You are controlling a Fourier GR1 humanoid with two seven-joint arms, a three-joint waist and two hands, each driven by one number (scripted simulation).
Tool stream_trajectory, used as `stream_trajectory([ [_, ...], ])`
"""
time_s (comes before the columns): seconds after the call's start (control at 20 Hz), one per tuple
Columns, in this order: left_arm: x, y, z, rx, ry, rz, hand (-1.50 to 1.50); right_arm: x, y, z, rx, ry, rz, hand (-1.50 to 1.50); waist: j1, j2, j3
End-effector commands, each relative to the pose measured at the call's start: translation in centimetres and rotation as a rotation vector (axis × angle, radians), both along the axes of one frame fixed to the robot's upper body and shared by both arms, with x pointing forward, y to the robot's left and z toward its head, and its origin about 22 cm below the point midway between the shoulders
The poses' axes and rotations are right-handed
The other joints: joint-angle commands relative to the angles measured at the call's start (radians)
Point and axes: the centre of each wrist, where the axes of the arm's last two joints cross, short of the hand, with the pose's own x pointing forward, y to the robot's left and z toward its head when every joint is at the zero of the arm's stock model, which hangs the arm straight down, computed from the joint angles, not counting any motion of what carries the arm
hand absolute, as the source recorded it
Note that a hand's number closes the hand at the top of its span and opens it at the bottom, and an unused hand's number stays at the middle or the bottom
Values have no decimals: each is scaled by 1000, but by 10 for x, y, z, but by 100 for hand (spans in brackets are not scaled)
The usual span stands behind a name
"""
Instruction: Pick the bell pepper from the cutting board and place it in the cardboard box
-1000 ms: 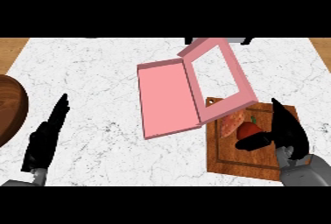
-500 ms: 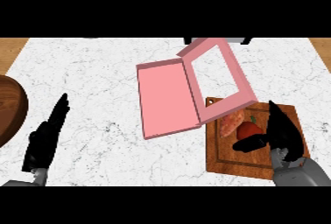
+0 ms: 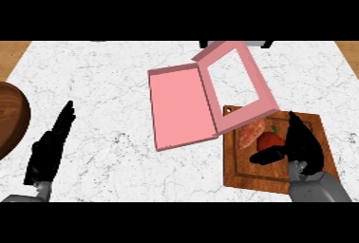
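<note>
Bracketing the bell pepper (image 3: 270, 139) from two sides: right hand (image 3: 304, 142), fingers straight and pressed together along the pepper's right flank, thumb splayed leftward beneath it, nothing curled round it yet; contact or a hair's gap, impossible to tell. Lying red and glossy near the middle of the wooden cutting board (image 3: 242, 173), green stem end uppermost in the view, touching or just beside a pinkish oblong item (image 3: 250, 134) on its left, of a kind not identifiable. Judged light and hollow, with stiff walls that give a little under a squeeze, waxy skin likely to slip, lobed shape prone to roll. Best taken across the broad middle of the body, thumb opposing fingers, well clear of the thin stem, and without dragging the pinkish neighbour along. Standing up and to the left of the board, overlapping its upper left corner: pink cardboard box (image 3: 261, 88), open, windowed lid (image 3: 181, 109) folded out at a tilt to the right, so entry from above looks unobstructed. Resting well apart near the view's left edge: left hand (image 3: 49, 149), fingers straight and together, holding nothing. Beyond it, part of a round dark wooden object (image 3: 10, 118) at the left border.
</note>
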Motion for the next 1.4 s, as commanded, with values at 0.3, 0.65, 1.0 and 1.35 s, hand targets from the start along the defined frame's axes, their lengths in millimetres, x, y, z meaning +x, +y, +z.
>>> stream_trajectory([
  [0.3, -6, -11, -11, -1, 10, -13, 0, 29, 14, -15, 0, 146, -124, -150, 8, 2, 0],
  [0.65, -11, -14, 2, 0, 7, -12, 0, 10, 12, -18, 36, 125, -110, 150, 3, 0, 1],
  [1.0, -13, -4, -8, -7, 10, -2, 0, 14, 6, -24, -246, 47, -124, 150, 6, 0, 0],
  [1.35, -13, -5, -9, 9, 13, 1, 0, -24, 27, -3, -329, -28, 78, 150, -2, -2, 0],
])
